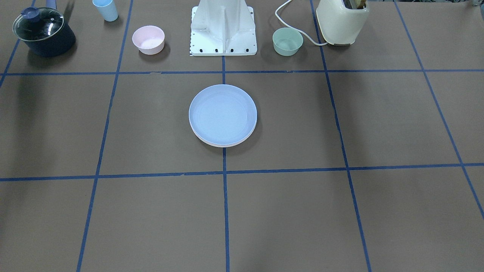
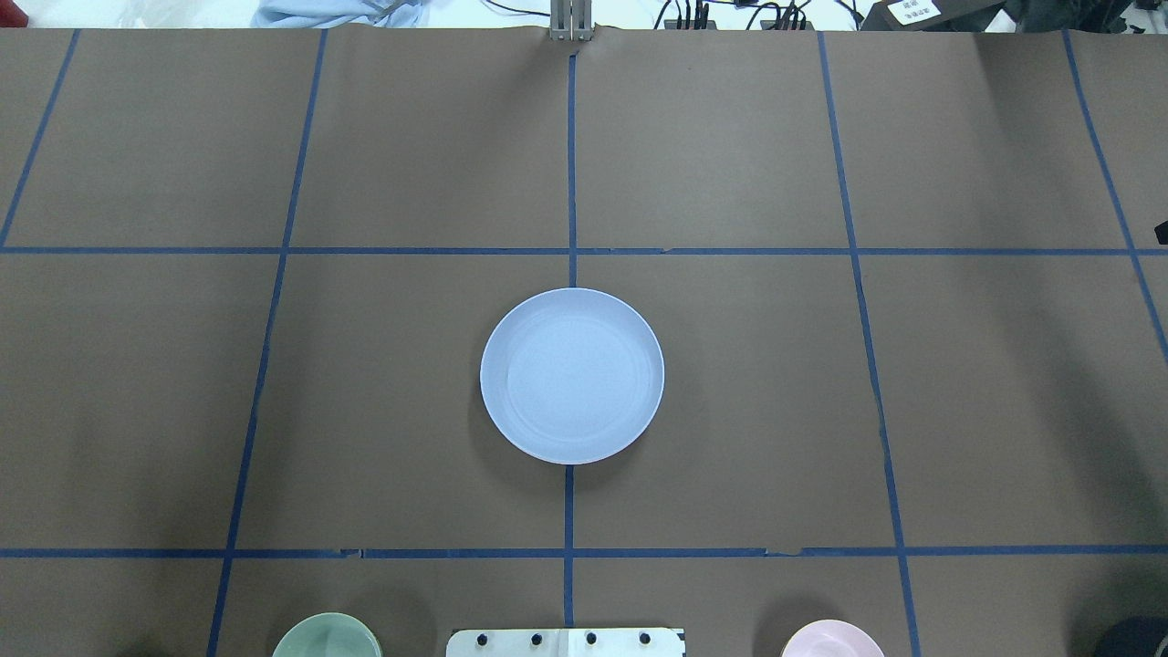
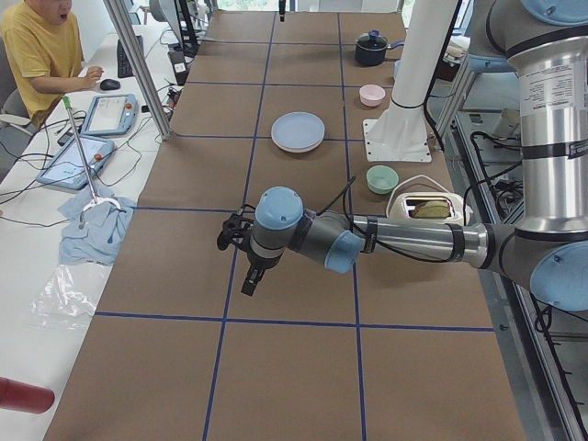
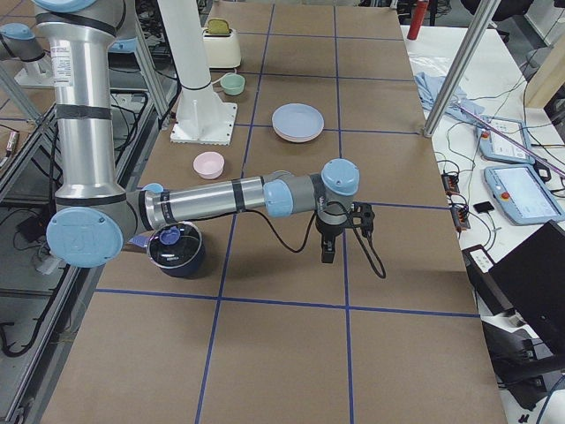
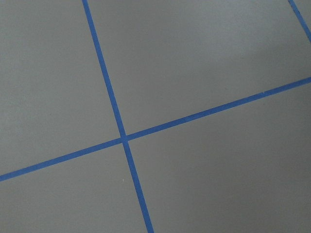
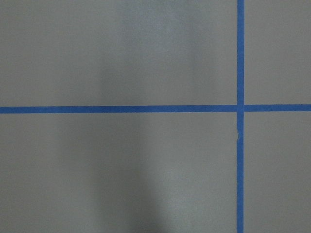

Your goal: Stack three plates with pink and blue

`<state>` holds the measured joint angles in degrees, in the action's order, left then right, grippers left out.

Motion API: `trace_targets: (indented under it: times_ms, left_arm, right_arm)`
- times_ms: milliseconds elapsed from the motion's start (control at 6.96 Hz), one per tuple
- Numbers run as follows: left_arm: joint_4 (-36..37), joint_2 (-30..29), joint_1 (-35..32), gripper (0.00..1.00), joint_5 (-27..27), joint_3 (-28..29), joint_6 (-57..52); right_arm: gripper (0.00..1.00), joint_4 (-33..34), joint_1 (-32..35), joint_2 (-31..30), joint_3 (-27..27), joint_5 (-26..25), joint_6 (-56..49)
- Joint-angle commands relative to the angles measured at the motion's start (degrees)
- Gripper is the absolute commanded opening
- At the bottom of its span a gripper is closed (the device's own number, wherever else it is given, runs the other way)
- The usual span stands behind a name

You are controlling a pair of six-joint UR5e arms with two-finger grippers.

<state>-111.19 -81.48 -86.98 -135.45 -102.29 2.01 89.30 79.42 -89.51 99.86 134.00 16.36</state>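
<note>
The plates stand in one stack at the table's middle. The light blue plate point(image 1: 222, 114) is on top and also shows in the overhead view point(image 2: 572, 375). A pale pink plate rim point(image 1: 227, 145) peeks out beneath it. I cannot make out the cream-white plate under the others. My left gripper point(image 3: 248, 283) shows only in the exterior left view, far from the stack, hovering above the bare table. My right gripper point(image 4: 327, 256) shows in the exterior right view and, small, at the top of the exterior left view, also far from the stack. I cannot tell whether either is open or shut. Both wrist views show only brown table and blue tape.
Along the robot's side stand a dark pot with a glass lid point(image 1: 44, 32), a light blue cup point(image 1: 106, 9), a pink bowl point(image 1: 148, 39), the robot base point(image 1: 223, 32), a mint-green bowl point(image 1: 287, 41) and a cream toaster point(image 1: 342, 20). An operator point(image 3: 41, 55) sits beside the table.
</note>
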Motion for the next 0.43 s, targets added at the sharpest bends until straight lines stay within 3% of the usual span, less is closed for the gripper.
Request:
trace_targets:
  times_ms: [0, 288]
  left_arm:
    - [-0.1, 0.4, -0.2, 0.99, 0.3, -0.8, 0.2]
    - [0.0, -0.3, 0.0, 0.99, 0.4, -1.5, 0.2]
  right_arm:
    - [1.0, 0.0, 0.7, -0.6, 0.1, 1.0, 0.2]
    - [1.0, -0.1, 0.8, -0.7, 0.3, 1.0, 0.2]
